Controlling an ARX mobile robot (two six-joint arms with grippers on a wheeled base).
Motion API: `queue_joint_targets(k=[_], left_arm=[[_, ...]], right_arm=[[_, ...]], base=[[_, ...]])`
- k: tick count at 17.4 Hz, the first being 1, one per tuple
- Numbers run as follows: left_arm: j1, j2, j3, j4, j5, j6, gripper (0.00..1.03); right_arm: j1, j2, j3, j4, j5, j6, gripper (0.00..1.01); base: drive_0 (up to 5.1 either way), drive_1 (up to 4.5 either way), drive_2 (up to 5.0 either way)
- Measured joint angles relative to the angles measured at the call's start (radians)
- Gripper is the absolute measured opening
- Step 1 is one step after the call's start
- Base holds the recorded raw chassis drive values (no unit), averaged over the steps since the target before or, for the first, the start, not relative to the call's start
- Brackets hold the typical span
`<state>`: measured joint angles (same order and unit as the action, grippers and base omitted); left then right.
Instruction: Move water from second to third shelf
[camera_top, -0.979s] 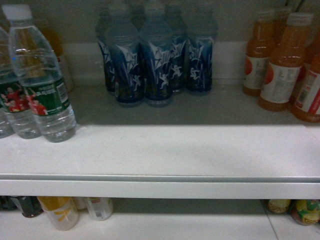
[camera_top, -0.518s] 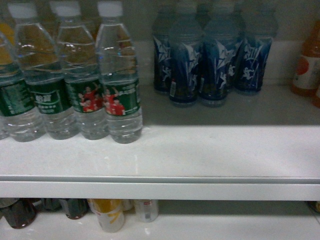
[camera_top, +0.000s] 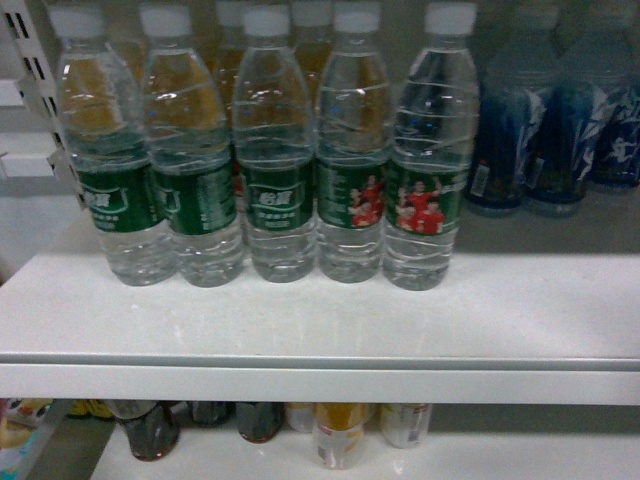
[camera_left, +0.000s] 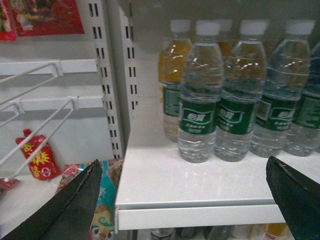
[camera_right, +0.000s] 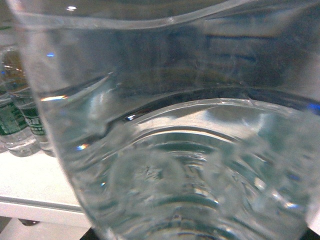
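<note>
Several water bottles (camera_top: 430, 160) with green labels and white caps stand in a row on a white shelf (camera_top: 320, 320) in the head view. Neither gripper shows there. In the left wrist view my left gripper (camera_left: 182, 197) is open and wide, in front of the shelf's front edge (camera_left: 200, 217), short of the nearest water bottle (camera_left: 199, 100). A clear ribbed water bottle (camera_right: 175, 125) fills the right wrist view, standing out in front of the shelf edge (camera_right: 35, 200). It hides my right gripper's fingers, which hold it.
Blue-labelled bottles (camera_top: 530, 130) stand right of the water row. Dark cola bottles (camera_top: 150, 430) and a yellow drink (camera_top: 340, 435) sit on the shelf below. Left of the shelf are slotted uprights (camera_left: 107, 75), wire racks (camera_left: 40, 115) and snack packets (camera_left: 37, 157).
The head view has slid left along the shelf. The water row has moved from the left edge to the middle, and the orange juice bottles have left the picture.
</note>
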<state>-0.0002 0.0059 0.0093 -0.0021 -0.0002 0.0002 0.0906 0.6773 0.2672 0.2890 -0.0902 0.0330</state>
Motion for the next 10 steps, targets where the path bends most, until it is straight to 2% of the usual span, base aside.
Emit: queue_joint_targets(k=[6,7,8,9,10], left_arm=[[0.0,0.0,0.0,-0.002,0.0,0.0,0.98],[0.0,0.0,0.0,-0.001,0.0,0.0,0.98],[0.0,0.0,0.0,0.002,-0.003,0.0,0.98],[0.0,0.0,0.0,-0.002,-0.002,0.0,0.98],[0.0,0.0,0.0,-0.002,-0.002,0.0,0.98]], right_arm=[[0.0,0.0,0.0,0.004,0.0,0.0,0.41],[0.0,0.0,0.0,0.0,0.001,0.0,0.41],[0.006,-0.005,0.0,0.003,-0.023,0.0,0.41],[0.0,-0.005,0.0,0.002,0.002,0.0,0.41],[0.0,-0.005,0.0,0.0,0.002,0.0,0.41]], base=[[-5.0,2.49,2.5],[0.0,0.0,0.0],[0.0,0.0,0.0],[0.0,0.0,0.0],[0.0,0.0,0.0]])
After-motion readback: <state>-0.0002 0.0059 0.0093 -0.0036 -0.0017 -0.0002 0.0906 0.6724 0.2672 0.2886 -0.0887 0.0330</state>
